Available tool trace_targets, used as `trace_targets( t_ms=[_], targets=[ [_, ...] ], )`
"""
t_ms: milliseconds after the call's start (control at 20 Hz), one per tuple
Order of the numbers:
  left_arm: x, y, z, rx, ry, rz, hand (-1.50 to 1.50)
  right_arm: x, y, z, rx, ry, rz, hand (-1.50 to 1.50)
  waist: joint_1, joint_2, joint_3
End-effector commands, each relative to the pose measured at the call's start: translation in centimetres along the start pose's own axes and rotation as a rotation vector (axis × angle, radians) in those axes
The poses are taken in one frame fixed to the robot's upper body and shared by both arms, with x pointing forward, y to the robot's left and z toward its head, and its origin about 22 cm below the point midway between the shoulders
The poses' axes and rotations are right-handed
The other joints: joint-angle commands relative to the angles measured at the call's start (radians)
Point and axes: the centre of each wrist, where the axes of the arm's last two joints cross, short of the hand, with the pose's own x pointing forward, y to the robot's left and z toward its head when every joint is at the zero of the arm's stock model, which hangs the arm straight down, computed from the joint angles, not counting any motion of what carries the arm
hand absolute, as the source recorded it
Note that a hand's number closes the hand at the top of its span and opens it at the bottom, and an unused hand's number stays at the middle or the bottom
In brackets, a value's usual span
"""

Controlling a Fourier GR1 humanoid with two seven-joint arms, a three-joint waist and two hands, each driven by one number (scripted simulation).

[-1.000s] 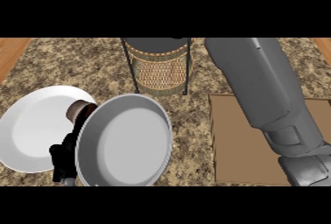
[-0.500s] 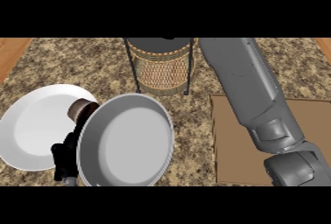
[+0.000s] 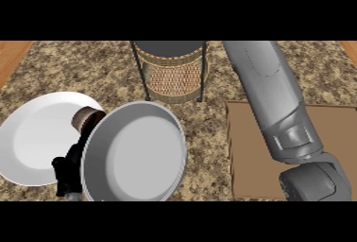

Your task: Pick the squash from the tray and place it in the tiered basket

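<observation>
- Speckled brown granite counter fills the view, with wood showing at its far corners.
- At the left lies a round white plate. A small brown cylinder stands at its right edge.
- A lumpy black shape sits between the plate and the wide grey round pan that overlaps it. I cannot tell whether it is my left hand or the pan's handle, so I make no claim about that hand's fingers.
- Centre, at the far side, stands the tall woven wicker tiered basket in its black wire frame.
- Right of it lies the flat brown rectangular tray. No squash shows on the part I can see.
- My grey right forearm crosses the tray and runs up past the basket's right side. My right hand is beyond the view's top edge, so its state is unseen, and the squash shows nowhere.
- Judging by the reach, I am at the placing step. To do it well, I should bring the hand over the basket's open top, inside the wire frame, lower it, and only then let go.
</observation>
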Motion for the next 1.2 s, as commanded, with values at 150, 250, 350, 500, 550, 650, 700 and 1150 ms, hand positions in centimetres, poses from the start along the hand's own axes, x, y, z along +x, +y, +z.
trace_targets(
  t_ms=[150, 250, 350, 500, 550, 650, 700, 1150],
  targets=[
    [-2.3, -1.4, 1.0, 0.003, 0.116, -0.004, 0.0, 0.0, -7.5, -1.1, -0.336, 0.004, -0.07, -1.5, -0.024, 0.006, -0.01],
    [-1.9, 0.8, 1.1, 0.017, 0.105, 0.003, 0.0, 0.1, -9.8, -1.0, -0.394, 0.046, -0.091, -1.5, -0.029, -0.001, -0.01],
    [-2.6, -0.2, 1.2, 0.03, 0.134, -0.012, 0.0, -2.2, -14.8, -0.4, -0.434, 0.068, -0.106, -1.5, -0.049, -0.001, -0.009],
    [-3.3, 0.7, 3.2, 0.04, 0.149, -0.014, 0.0, -3.2, -19.6, 0.8, -0.438, 0.115, -0.128, -1.5, -0.052, -0.009, -0.009],
    [-1.9, 0.2, 0.6, 0.028, 0.125, -0.014, 0.0, -2.7, -21.1, 0.9, -0.457, 0.092, -0.128, -1.5, -0.046, -0.001, -0.009],
    [-2.7, 2.4, 0.6, 0.061, 0.137, 0.006, 0.0, -5.6, -23.5, 2.8, -0.436, 0.106, -0.131, -1.5, -0.068, -0.007, -0.009],
    [-3.4, 1.8, 1.9, 0.043, 0.154, 0.009, 0.0, -5.3, -26.8, 3.7, -0.443, 0.108, -0.121, -1.5, -0.062, -0.006, -0.009],
    [-2.1, 1.2, 0.7, 0.036, 0.138, 0.011, 0.0, -8.9, -39.0, 11.4, -0.37, 0.059, -0.136, -1.5, -0.04, 0.0, -0.009]
  ],
)
